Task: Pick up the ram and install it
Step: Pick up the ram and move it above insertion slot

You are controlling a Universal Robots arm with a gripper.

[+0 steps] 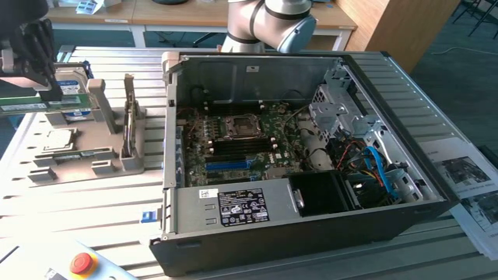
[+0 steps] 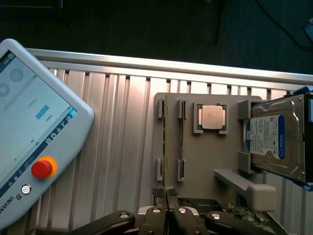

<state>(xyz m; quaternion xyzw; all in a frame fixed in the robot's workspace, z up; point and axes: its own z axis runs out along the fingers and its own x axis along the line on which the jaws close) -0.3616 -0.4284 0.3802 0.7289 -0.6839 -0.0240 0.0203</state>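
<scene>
1. The gripper (image 2: 166,198) is closed almost fully, pinching the flat faces of the ram (image 2: 165,147). It holds the ram over the grey tray (image 2: 205,156) on the counter (image 2: 117,137), well apart from the open computer case (image 1: 311,233).
2. The ram looks light, thin and stiff. Its chips and contact edge are probably fragile.
3. The best hold is likely on the flat faces along the upper edge. The smooth faces may slip or tilt under a pressing load.
</scene>
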